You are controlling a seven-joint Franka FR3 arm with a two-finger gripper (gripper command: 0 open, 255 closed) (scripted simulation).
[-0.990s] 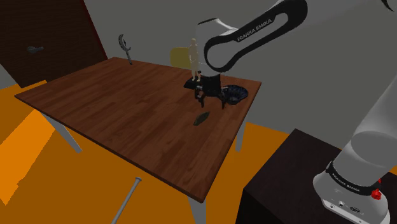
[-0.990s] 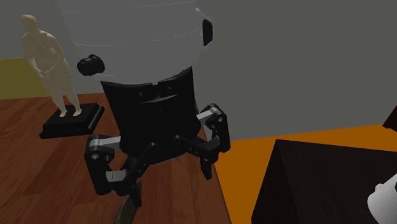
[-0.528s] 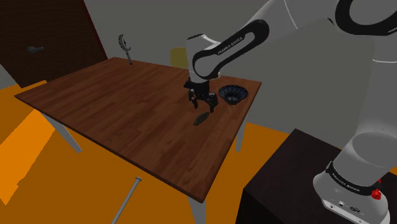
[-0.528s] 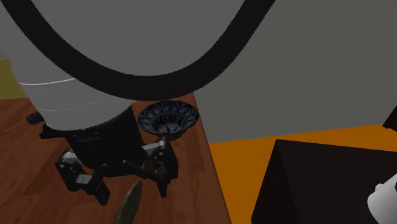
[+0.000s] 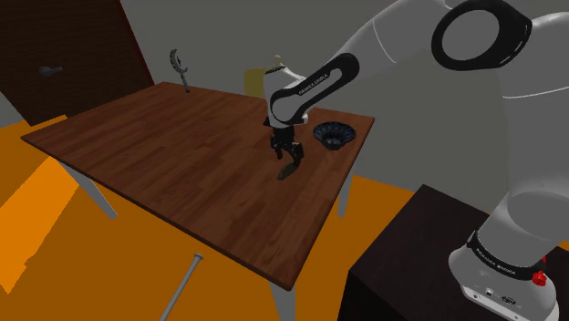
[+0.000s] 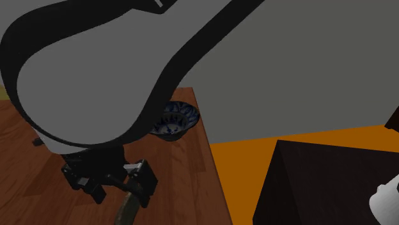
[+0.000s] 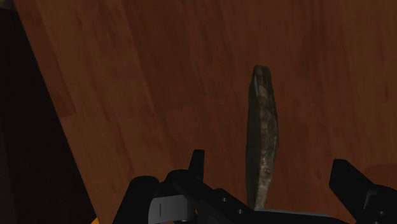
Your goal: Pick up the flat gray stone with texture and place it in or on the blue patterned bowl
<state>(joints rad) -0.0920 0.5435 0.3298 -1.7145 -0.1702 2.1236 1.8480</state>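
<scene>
Item under inspection: the stone (image 7: pixel 262 137), a dark, rough, long and narrow piece, lies on the desk (image 5: pixel 164 146) directly under my claw (image 5: pixel 288 153). Claw condition: spread and holding nothing. The fingers (image 7: pixel 348 178) stand on either side of the stone, and I see no contact with it. The stone's long axis runs away from the palm, so closing would pinch it across the narrow width, which I judge to be the correct line. Step in hand, by my assessment, is the last descent and the closing. Recommendation: lower until the tips flank the stone close to the wood without pressing into it, keep the stone centred between the tips, then close gently, since so thin a piece offers little face to clamp and may tilt or slip out. Lift straight up before any sideways travel. The bowl (image 5: pixel 333 135), blue-patterned and upright, stands near the claw, toward the desk's corner, apart from the stone. The carry looks short, but the stone must clear the rim. Margins: the desk's edge runs just beside the claw on the bowl's side, with orange floor (image 6: pixel 300 150) and my dark stand (image 6: pixel 320 185) beyond it. A dropped stone could go over there. Away from the bowl, the wood lies open.
</scene>
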